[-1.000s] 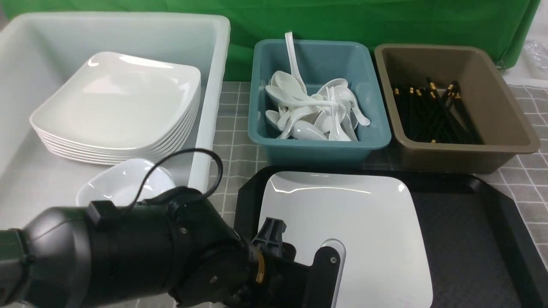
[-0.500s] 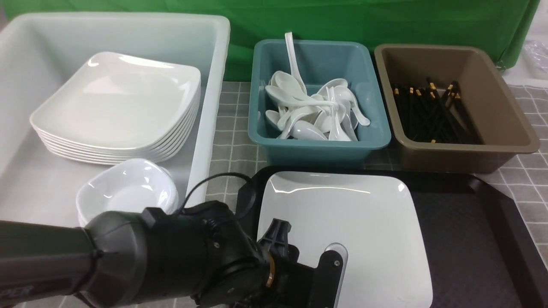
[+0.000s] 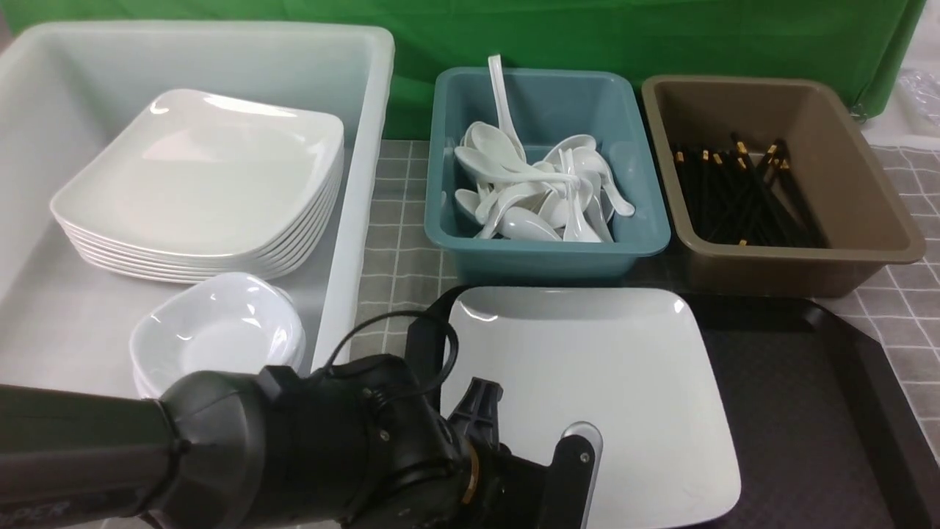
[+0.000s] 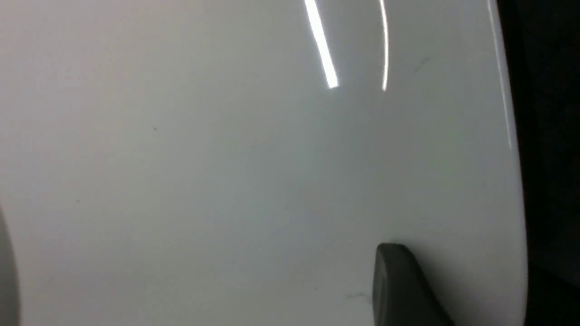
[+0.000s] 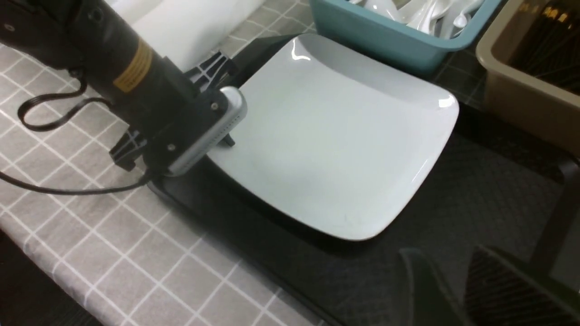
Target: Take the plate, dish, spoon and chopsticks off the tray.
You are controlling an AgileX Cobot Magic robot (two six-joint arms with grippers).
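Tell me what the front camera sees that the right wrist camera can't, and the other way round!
Only the front view shows the stack of big square plates and the small dishes inside the white tub. Only the right wrist view shows the right gripper, jaws slightly apart and empty, and the shadow under the edge of the plate. Both show the plate over the black tray, the left gripper on its edge, the teal bin of spoons and the brown bin of chopsticks.

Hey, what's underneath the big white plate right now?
The black tray lies under the plate, whose edge the left gripper is closing on. Only shadow shows under the rim; anything on the tray floor beneath the plate is covered.
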